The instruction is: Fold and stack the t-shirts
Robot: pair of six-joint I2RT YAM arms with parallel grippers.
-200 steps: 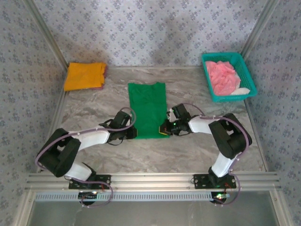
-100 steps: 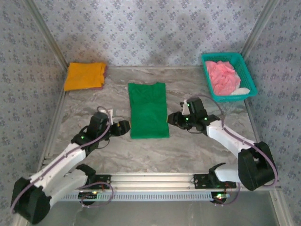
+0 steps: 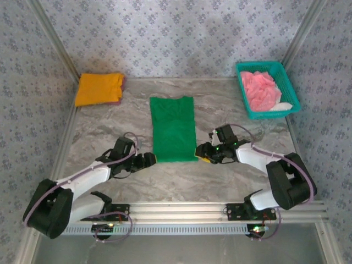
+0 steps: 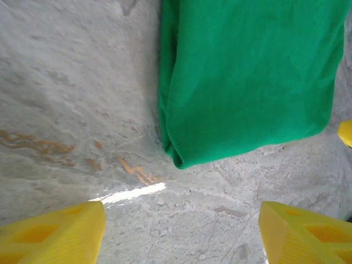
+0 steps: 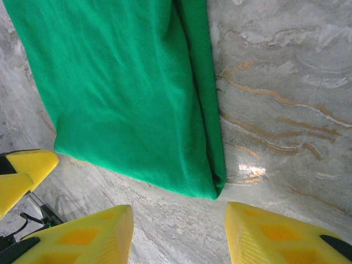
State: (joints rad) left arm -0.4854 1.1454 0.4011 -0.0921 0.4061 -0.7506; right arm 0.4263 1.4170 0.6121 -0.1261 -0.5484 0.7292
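Observation:
A bright green t-shirt (image 3: 173, 129) lies folded into a long strip mid-table. Its near left corner (image 4: 181, 157) shows in the left wrist view and its near right corner (image 5: 212, 184) in the right wrist view. My left gripper (image 3: 147, 160) sits just off the near left corner, open, with bare marble between its yellow fingers (image 4: 55, 234). My right gripper (image 3: 202, 153) is open beside the near right corner, its fingers (image 5: 280, 236) empty. An orange-yellow t-shirt (image 3: 99, 88) lies folded at the back left. A pink t-shirt (image 3: 259, 91) lies crumpled in the basket.
The teal mesh basket (image 3: 286, 82) stands at the back right. Patterned walls enclose the marble table (image 3: 176, 181) at the back and sides. The other gripper's yellow fingertip (image 5: 25, 170) shows at the left edge of the right wrist view.
Both grippers went from shut at the green shirt's near corners to open. The arms swung outward, then returned beside those corners. The shirt has not moved.

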